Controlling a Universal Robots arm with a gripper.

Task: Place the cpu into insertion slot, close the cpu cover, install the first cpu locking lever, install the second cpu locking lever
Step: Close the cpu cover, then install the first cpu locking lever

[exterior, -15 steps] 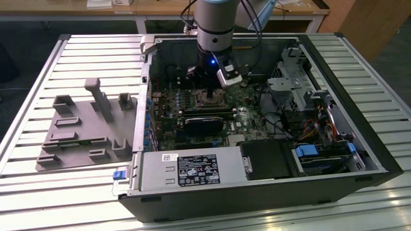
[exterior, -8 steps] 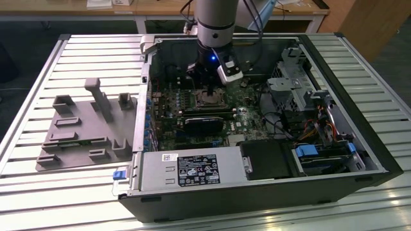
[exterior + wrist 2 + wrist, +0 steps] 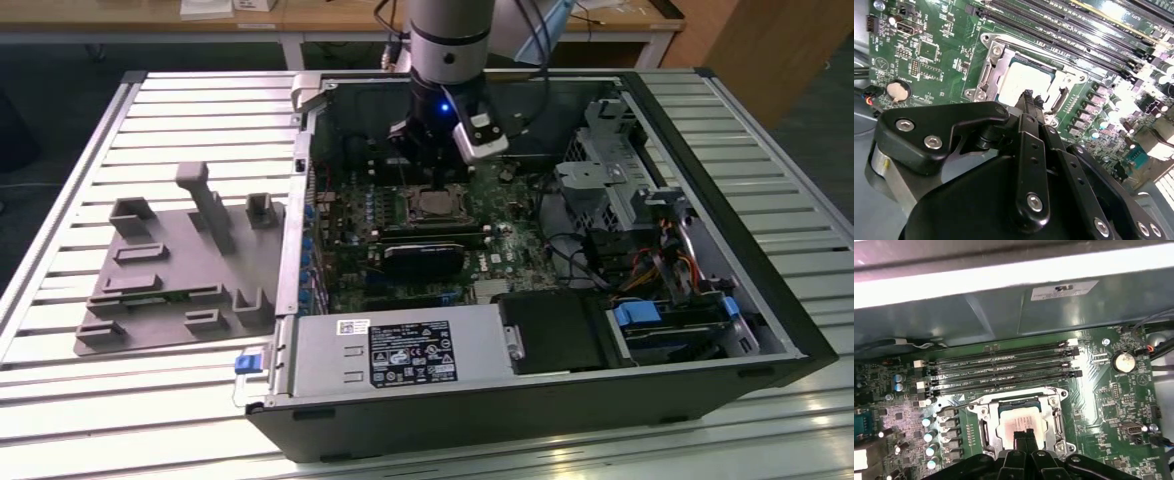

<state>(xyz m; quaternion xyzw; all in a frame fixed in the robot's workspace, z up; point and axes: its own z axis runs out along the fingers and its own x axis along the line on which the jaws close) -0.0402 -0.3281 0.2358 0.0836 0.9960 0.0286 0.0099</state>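
1. Slatted metal table [image 3: 94, 420] is carrying everything, its near edge lying closest in the exterior view.
2. Open computer case [image 3: 534, 410] is lying on its side on the table, its inside facing up.
3. Grey moulded fixture [image 3: 160, 290] is sitting on the table just beside the case, toward the exterior view's left.
4. Green motherboard [image 3: 1114, 405] is lying flat on the floor of the case.
5. Robot arm [image 3: 447, 40] is reaching down into the case from above.
6. Black gripper [image 3: 1026, 96] is hanging over the socket with its fingertips pressed together and pinching nothing; whether they are touching the chip cannot be told.
7. Insertion slot [image 3: 981, 430] is sitting on the board beside the long memory slots [image 3: 1004, 372].
8. Cpu cover [image 3: 1021, 399] is lying flat over the slot, framing the chip.
9. Cpu [image 3: 1016, 422] is sitting inside the slot, its pale top showing through the cover's window in both wrist views.
10. Silvery coin cell [image 3: 1124, 361] is sitting on the board, well apart from the slot.
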